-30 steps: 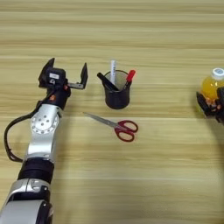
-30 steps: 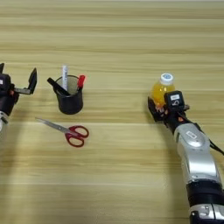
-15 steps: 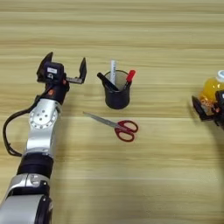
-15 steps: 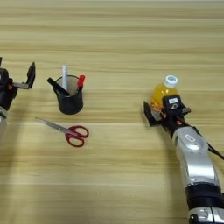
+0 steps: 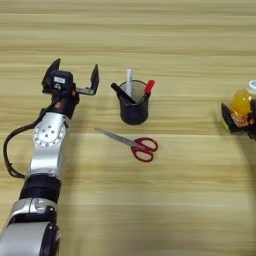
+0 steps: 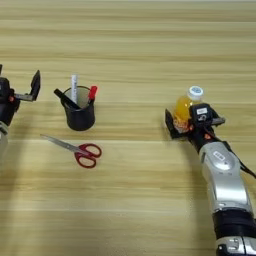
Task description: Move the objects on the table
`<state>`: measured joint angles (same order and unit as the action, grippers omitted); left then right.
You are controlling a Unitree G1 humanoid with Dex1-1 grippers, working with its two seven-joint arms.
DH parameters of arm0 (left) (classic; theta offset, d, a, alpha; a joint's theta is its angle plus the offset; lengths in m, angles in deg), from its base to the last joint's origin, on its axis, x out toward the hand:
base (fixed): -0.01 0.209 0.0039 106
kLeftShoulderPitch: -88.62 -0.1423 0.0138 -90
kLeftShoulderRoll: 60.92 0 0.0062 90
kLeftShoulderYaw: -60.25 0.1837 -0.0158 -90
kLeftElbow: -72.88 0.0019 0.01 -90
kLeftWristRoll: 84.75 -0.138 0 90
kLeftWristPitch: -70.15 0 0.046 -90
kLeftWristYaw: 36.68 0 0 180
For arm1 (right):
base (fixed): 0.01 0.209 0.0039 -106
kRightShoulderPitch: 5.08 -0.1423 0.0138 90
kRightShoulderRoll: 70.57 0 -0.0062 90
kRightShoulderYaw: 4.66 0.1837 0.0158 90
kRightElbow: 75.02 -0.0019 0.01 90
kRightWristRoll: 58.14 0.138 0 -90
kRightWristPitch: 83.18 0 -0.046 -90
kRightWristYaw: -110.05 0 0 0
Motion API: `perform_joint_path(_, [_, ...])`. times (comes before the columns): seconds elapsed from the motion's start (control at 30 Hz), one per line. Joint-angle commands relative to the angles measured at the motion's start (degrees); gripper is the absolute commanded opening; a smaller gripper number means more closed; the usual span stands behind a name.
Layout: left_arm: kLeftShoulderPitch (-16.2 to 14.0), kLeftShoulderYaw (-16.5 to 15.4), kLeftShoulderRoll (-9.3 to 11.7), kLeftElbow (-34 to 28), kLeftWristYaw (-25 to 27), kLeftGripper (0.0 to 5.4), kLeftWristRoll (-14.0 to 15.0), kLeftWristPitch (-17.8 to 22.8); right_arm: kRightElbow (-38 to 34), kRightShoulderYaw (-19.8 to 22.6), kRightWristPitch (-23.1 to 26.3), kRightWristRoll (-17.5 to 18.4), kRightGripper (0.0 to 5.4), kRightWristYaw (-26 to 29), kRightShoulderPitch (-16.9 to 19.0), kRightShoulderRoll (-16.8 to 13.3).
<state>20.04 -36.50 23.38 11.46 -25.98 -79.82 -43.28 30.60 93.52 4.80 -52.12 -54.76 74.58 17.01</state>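
Our right tool [image 6: 192, 121] was open around the small clear orange-drink bottle [image 6: 186, 106], its orange label unreadable; our left tool [image 5: 73, 80] stayed spread.

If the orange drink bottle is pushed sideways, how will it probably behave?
The bottle looks taller than wide, so it may tip. Being round, it would probably roll afterwards. The right gripper surrounds its base, which may steady it.

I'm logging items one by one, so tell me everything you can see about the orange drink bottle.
The bottle is small and clear, filled with orange liquid, with a white cap and an orange label low on its body. It looks like plastic. It leans with its cap toward the right, on the table's right side. The right gripper has its black fingers around the lower part; whether the base touches the wood is hidden.
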Motion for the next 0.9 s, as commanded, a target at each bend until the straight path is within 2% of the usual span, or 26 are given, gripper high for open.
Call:
perform_joint_path(0.03, [1.2,-0.2,0.7,-0.6,0.0,5.40,-0.2,-0.1,-2.1,0.9,-2.2,0.8,5.39,-0.3,-0.7,0.5])
perform_joint_path(0.27, [1.5,-0.3,0.8,-0.6,-0.2,5.40,-0.2,-0.1,-6.7,0.6,-7.0,-1.1,5.39,-1.2,-0.1,0.4])
perform_joint_path(0.63, [1.9,-0.4,1.0,-0.7,-0.3,5.40,-0.4,-0.2,-12.6,1.1,-14.7,-5.9,5.39,-5.6,-0.6,-0.1])
perform_joint_path(0.77, [2.0,-0.2,1.0,-0.6,0.0,5.40,-0.4,-0.1,-14.0,1.5,-17.4,-6.3,5.39,-6.6,-1.2,-0.2])
perform_joint_path(0.9, [2.0,0.0,0.9,-0.8,0.4,5.40,-0.2,0.3,-16.9,0.2,-20.9,-7.0,5.39,-6.1,-0.8,0.2])
